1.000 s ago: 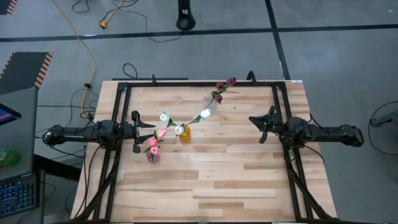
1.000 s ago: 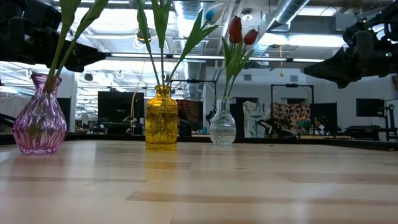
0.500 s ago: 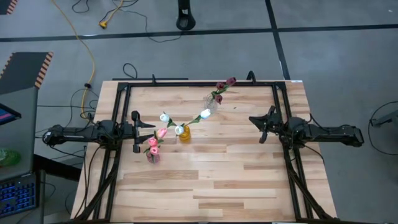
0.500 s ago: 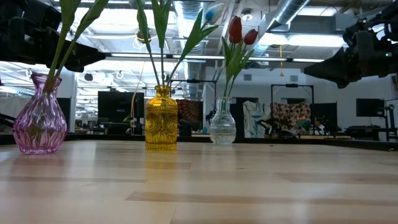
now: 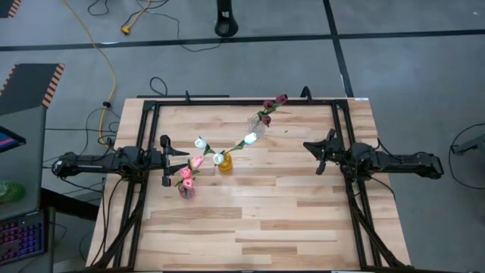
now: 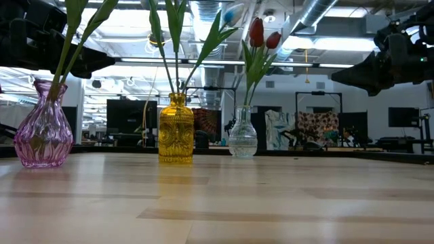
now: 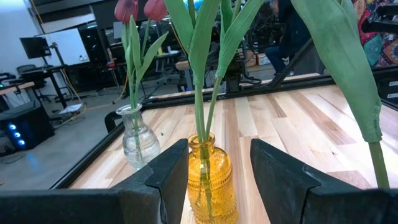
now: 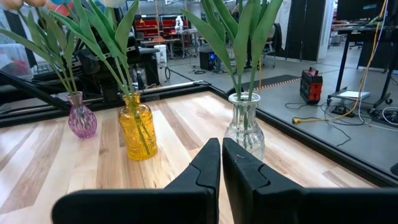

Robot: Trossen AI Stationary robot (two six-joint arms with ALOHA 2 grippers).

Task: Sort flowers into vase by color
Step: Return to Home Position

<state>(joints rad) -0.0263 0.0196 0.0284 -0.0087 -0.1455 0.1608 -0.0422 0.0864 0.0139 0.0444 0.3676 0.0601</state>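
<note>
3 vases [image 6: 175, 129] (purple, yellow, clear), 9 flowers [image 5: 218, 158] – 3 ea. pink, white, red.

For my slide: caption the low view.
Tulips in purple vase, yellow vase and clear vase; left gripper and right gripper raised at the sides.

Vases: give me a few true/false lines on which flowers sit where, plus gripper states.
1. Red flowers stand in the clear vase. True.
2. White flowers are in the purple vase. False: they are in the yellow vase; the purple vase holds the pink flowers.
3. Left gripper is open and empty. True.
4. Right gripper holds a flower. False: it is shut on nothing.
5. One flower lies on the table. False: all visible flowers are in vases.
</note>
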